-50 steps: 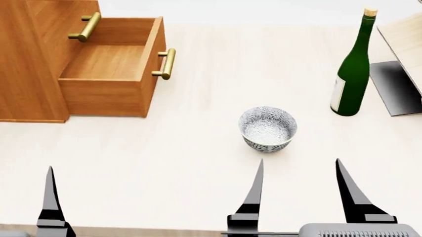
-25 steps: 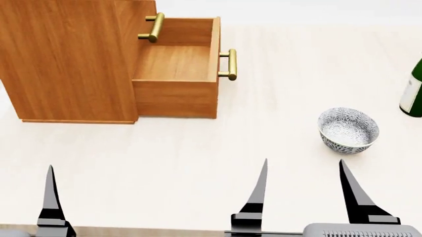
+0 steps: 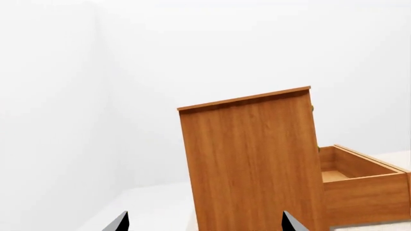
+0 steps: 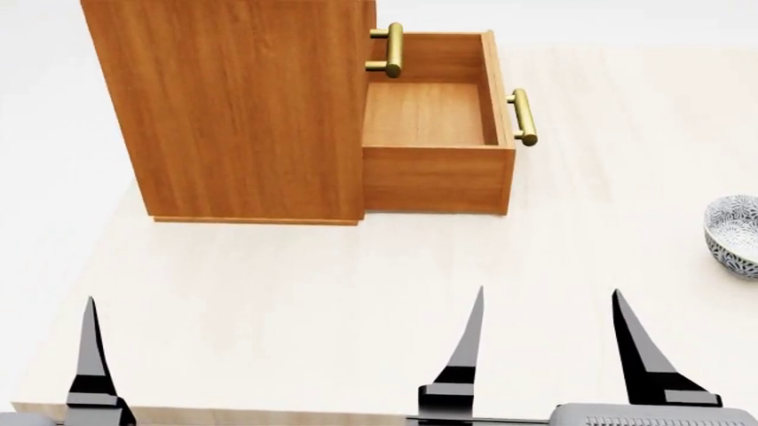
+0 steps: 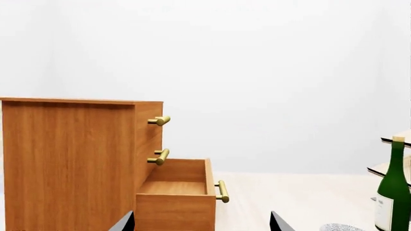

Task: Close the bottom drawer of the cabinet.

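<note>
one drawer pulled fully out of cabinet, lowest of three, brass handle on front, inside bare. sits well ahead of both sets of jaws, nothing touching it. right gripper jaws spread, empty, low over pale table; drawer ahead of it, slightly toward left arm. left gripper jaws spread, empty, facing cabinet side. patterned bowl ahead, off to outer side of right jaws. green bottle beyond bowl.

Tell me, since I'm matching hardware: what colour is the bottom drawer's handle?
Brass-gold handle, clearest in the head view.
</note>
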{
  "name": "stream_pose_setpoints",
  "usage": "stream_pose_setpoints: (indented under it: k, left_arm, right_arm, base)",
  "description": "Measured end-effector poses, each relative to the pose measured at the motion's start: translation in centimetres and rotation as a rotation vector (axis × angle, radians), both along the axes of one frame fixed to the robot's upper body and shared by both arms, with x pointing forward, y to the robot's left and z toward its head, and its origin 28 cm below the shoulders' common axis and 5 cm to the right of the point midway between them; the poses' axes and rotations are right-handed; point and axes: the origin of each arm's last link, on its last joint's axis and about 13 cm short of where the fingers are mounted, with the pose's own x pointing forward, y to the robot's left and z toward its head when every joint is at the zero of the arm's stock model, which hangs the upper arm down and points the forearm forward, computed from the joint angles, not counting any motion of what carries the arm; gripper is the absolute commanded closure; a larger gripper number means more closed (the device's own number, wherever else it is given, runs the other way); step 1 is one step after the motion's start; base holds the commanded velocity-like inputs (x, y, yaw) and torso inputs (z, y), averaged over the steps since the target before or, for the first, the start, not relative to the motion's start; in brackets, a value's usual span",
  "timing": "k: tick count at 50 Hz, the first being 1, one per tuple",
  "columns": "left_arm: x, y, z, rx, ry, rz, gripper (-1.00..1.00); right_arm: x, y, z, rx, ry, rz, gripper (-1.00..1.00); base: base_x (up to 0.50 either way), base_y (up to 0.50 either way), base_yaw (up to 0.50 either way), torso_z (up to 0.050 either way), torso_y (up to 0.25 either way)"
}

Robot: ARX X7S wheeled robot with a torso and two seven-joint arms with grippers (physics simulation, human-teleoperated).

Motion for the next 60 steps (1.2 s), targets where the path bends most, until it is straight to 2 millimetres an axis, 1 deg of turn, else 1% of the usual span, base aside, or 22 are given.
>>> stream_pose_setpoints:
  k: [5, 21, 51, 60]
  left_arm:
    - [0.07, -0.03, -0.10, 0.000, 0.002, -0.001, -1.00]
    - [-0.01, -0.28, -0.18, -0.008, 0.000, -0.007, -1.00]
    - [-0.11, -0.42, -0.27, -0.012, 0.000, -0.009, -1.00]
    - [-0.18, -0.45, -0.41, -0.013, 0.003, -0.011, -1.00]
  right_arm:
    - [0.10, -0.07, -0.03, 0.011, 0.010, -0.013, -1.00]
    - [0.09, -0.03, 0.23, 0.087, 0.038, 0.024, -1.00]
    - [0.20, 0.08, 0.09, 0.091, 0.051, 0.038, -1.00]
    - [0.15, 0.17, 0.12, 0.075, 0.060, 0.032, -1.00]
  base:
    - [0.00, 0.00, 0.00, 0.000, 0.000]
    - [0.50, 0.00, 0.00, 0.000, 0.000]
    - [0.50, 0.00, 0.00, 0.000, 0.001]
    - [0.00, 0.00, 0.00, 0.000, 0.000]
